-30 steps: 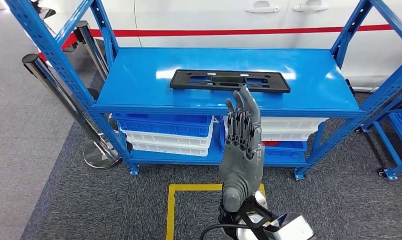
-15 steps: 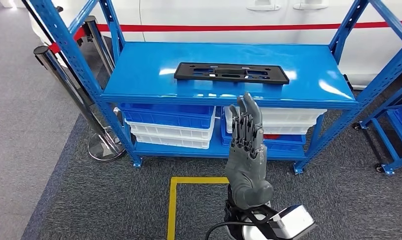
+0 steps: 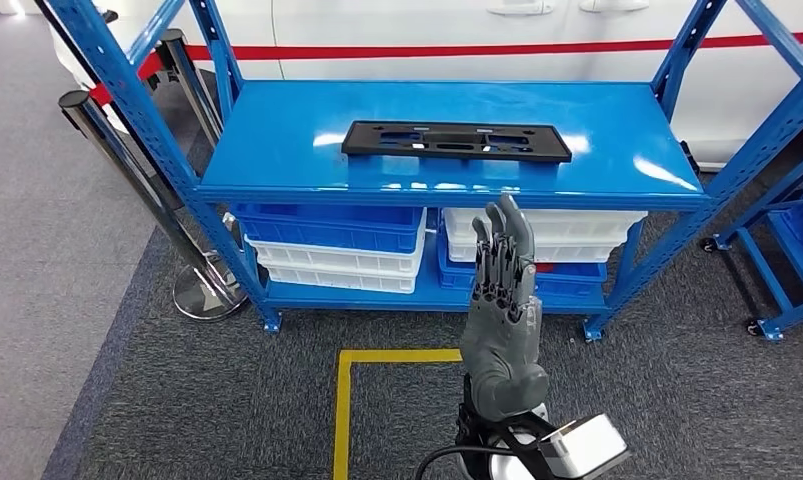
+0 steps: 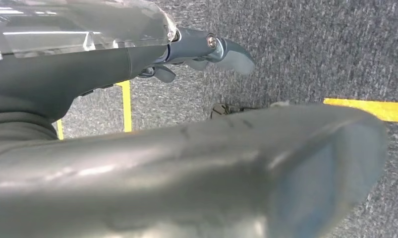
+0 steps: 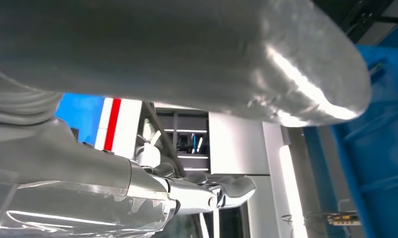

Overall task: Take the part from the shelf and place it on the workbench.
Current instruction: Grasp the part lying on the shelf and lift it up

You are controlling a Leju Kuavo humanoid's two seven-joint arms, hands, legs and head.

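Currently, status by item:
Part (image 3: 456, 141): flat black plate on top level of blue shelf (image 3: 617, 130), long axis running side to side, parallel to shelf front edge.
Right hand (image 3: 500, 290): raised, fingers straight and close together, holds nothing; below and short of shelf edge.
Key relation: part lies fwd and above right hand, slightly to robot's left.
Left hand (image 4: 206, 49): hangs over carpet; open/closed state — cannot tell.
Hidden: part underside, bench.

The whole picture shifts, so the camera moves. The right hand (image 3: 503, 300) sits lower in the frame now, its fingertips below the blue shelf (image 3: 277, 140) edge, no longer overlapping the black part (image 3: 455, 141).
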